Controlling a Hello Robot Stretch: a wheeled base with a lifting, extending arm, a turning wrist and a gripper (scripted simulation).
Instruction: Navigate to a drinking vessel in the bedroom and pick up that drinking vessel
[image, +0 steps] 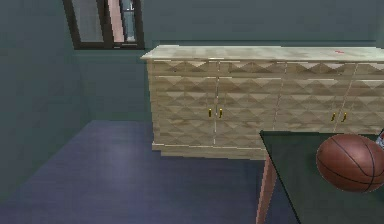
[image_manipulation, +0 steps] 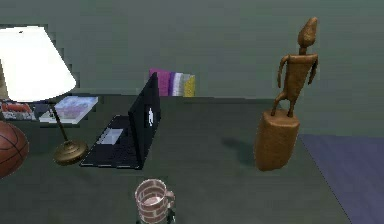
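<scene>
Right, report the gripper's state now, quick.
Gripper: cannot be told from these pictures.
The cup sits by the arm side view's bottom edge, in front of the laptop.

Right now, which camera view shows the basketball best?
The forward view: the basketball sits large on the dark table, nearly whole. The arm side view catches a slice of it at its left edge, beside the lamp.

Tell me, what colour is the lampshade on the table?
The lampshade is creamy white, clearest in the arm side view.
</scene>
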